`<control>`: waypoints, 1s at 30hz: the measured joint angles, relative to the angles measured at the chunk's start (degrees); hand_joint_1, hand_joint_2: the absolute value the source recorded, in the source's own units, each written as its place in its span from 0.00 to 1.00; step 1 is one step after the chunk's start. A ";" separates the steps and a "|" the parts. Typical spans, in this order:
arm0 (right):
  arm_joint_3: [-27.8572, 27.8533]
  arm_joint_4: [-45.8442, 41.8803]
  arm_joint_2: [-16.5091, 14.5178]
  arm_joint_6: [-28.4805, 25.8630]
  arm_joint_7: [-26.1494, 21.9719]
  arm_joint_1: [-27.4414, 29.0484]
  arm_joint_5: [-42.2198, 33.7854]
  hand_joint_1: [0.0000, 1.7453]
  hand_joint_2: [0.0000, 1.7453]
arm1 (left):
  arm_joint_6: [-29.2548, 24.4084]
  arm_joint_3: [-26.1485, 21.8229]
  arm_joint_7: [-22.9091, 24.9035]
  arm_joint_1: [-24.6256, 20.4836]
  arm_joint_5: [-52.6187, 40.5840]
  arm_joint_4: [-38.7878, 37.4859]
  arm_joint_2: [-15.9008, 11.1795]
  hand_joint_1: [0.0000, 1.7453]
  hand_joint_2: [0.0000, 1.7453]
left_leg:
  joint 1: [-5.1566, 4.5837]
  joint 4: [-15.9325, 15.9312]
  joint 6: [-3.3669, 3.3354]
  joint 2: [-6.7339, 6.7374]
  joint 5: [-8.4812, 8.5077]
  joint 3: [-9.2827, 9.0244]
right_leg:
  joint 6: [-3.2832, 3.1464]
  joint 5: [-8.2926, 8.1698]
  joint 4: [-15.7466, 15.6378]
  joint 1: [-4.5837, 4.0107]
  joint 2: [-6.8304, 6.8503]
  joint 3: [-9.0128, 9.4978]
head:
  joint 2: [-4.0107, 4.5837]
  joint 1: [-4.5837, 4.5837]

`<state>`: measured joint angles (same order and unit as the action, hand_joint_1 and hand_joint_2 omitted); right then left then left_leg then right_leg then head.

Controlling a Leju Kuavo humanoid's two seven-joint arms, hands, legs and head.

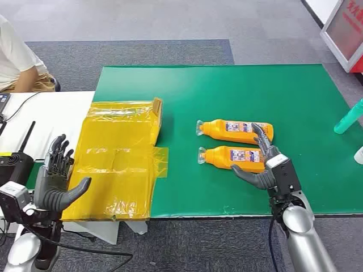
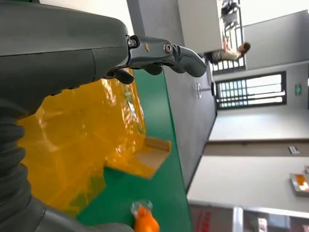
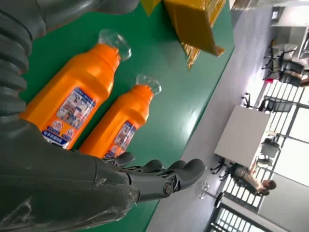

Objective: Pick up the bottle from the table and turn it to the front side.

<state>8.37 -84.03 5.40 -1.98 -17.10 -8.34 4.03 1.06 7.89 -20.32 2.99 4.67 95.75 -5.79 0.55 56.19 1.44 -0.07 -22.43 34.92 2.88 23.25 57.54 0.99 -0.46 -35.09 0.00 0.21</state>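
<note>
With the right hand [image 1: 261,164] spread and ungrasping well above the nearer bottle [image 1: 229,157], we judged a centred, firm grip essential before lifting.

This looks like an open office or robot test hall rather than a home. A green-covered table [image 1: 257,90] stands on grey carpet tiles [image 1: 128,51] next to a white desk [image 1: 51,113] carrying a black radio unit with an antenna [image 1: 17,161] and cables, with a seated person [image 1: 17,62] at its far end. The wrist views show tall barred windows [image 2: 251,89], grey walls, and more white tables with office chairs [image 3: 269,104] and another seated person [image 3: 255,179] further off.
</note>
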 joint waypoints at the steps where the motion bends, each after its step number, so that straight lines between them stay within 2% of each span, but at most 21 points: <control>1: -0.11 0.34 0.00 -0.05 0.00 -0.16 0.12 0.00 1.00 | -0.36 -0.11 -0.11 -0.12 -0.57 -0.21 -0.01 0.00 1.00 | 0.00 0.00 0.00 0.00 0.00 0.00 | 0.00 0.00 0.00 0.00 0.00 0.00 | 0.00 0.00; 7: -1.06 2.97 0.00 -0.24 -0.01 -1.28 0.58 0.00 1.00 | -1.47 -0.81 -0.65 -1.06 -2.85 -1.58 -0.07 0.00 1.00 | 0.00 0.00 0.00 0.00 0.00 0.00 | 0.00 0.00 0.00 0.00 0.00 -0.01 | 0.00 0.00; 21: -1.75 6.83 0.00 -0.42 -0.48 -2.47 1.85 0.00 1.00 | 2.80 -0.96 -2.37 -2.11 0.81 -2.12 -0.04 0.00 1.00 | 0.00 0.00 0.00 0.00 0.00 0.01 | 0.00 0.00 0.00 0.00 0.00 -0.02 | 0.00 0.00; 30: -1.73 6.92 0.00 -1.21 -0.24 -2.47 3.39 0.00 1.00 | 3.07 -0.96 -2.50 -2.70 0.87 -2.12 -0.04 0.00 1.00 | 0.00 0.00 0.00 0.00 0.00 0.01 | 0.00 0.00 0.00 0.00 0.00 -0.02 | 0.00 0.00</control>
<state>6.64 -77.11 5.40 -3.19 -17.34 -10.81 7.43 4.13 6.93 -22.82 0.29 5.54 93.64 -5.84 0.55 56.20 1.44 -0.07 -22.43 34.92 2.88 23.26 57.54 0.99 -0.46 -35.11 0.00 0.21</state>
